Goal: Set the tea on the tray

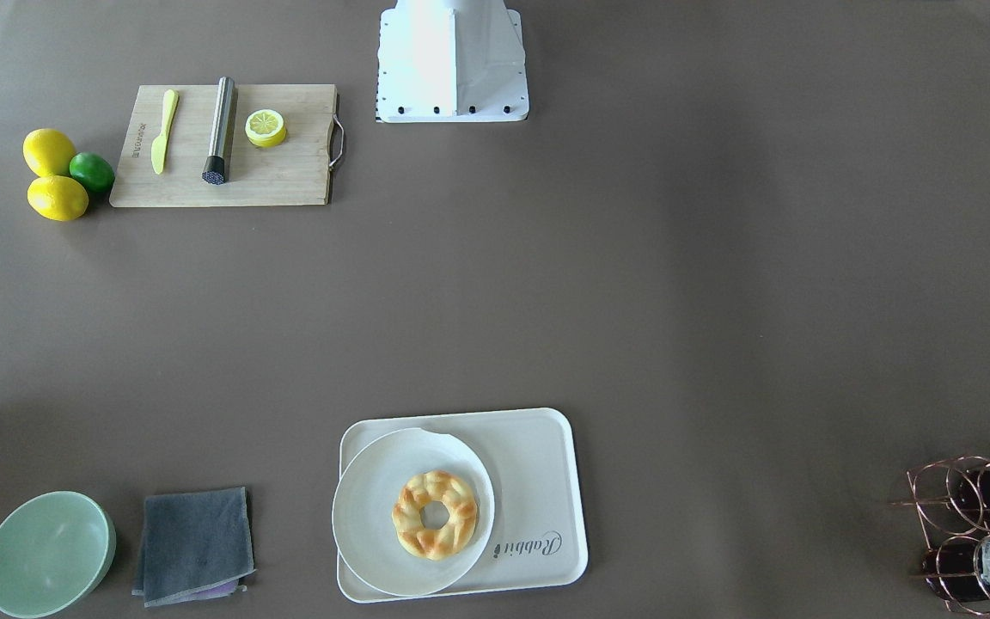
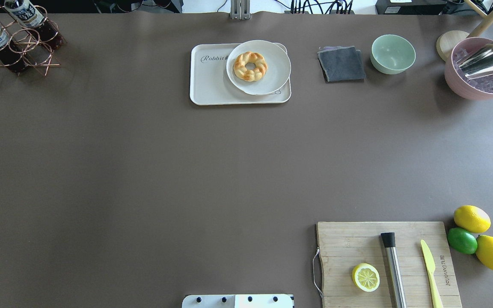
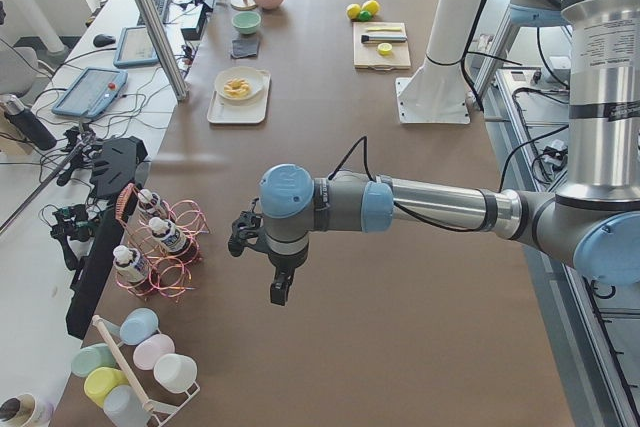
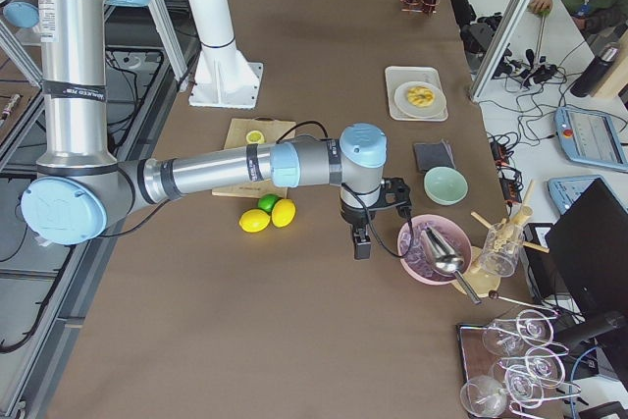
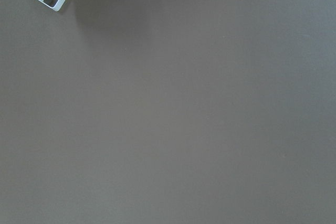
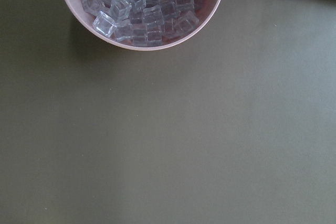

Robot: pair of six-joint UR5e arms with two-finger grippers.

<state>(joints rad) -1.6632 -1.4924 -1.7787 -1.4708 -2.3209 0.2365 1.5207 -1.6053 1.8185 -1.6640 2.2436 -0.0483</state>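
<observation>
The left gripper point(image 3: 279, 294) hangs pointing down over bare table; from this side view it cannot be told whether its fingers are apart or together. The tea point(image 3: 166, 238) lies near it in a copper wire rack point(image 3: 185, 247), on the side away from the robot's base. The tray point(image 2: 212, 87) sits well beyond this gripper, toward the robot's right, and carries a round plate point(image 2: 272, 72) with a doughnut point(image 2: 250, 66). The right gripper point(image 4: 361, 247) hovers just beside a pink bowl point(image 2: 460, 85) of ice, and its finger state cannot be told either.
</observation>
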